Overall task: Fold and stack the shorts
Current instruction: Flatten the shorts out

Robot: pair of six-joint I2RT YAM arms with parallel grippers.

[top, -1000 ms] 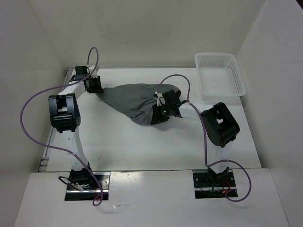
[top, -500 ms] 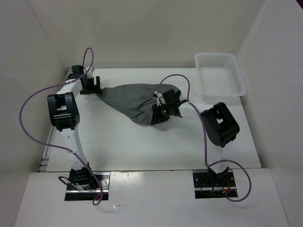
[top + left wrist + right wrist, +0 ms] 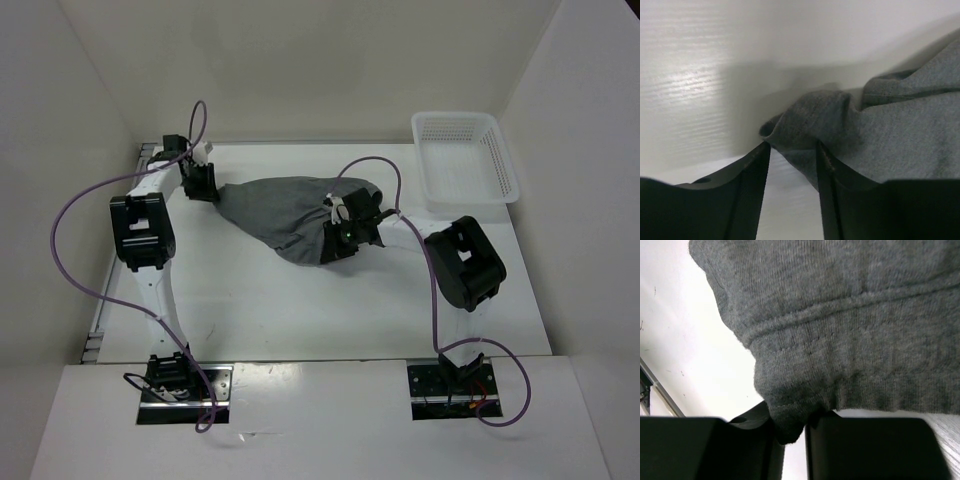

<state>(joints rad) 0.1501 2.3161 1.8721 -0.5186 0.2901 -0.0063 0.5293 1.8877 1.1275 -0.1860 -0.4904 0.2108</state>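
The left end effector [image 3: 792, 152] had edged back to the shorts [image 3: 285, 212], jaws part-open around the corner farthest from the basket [image 3: 466, 160]. The right end effector [image 3: 790, 426] pinched the nearer hem. The shorts lay bunched on the desk [image 3: 250, 310], unfolded.

Shorts [image 3: 290, 215] lie bunched on the table [image 3: 300, 320], in its far middle part, between the two grippers. Left gripper [image 3: 200, 183] is at the shorts' left tip, near the table's far-left corner, with the cloth corner right at the mouth of its parted fingers. Right gripper [image 3: 345, 235] is at the shorts' near-right edge, hem nipped between its fingers. Basket [image 3: 466, 158] sits in the far-right corner, right of the shorts and apart from them.
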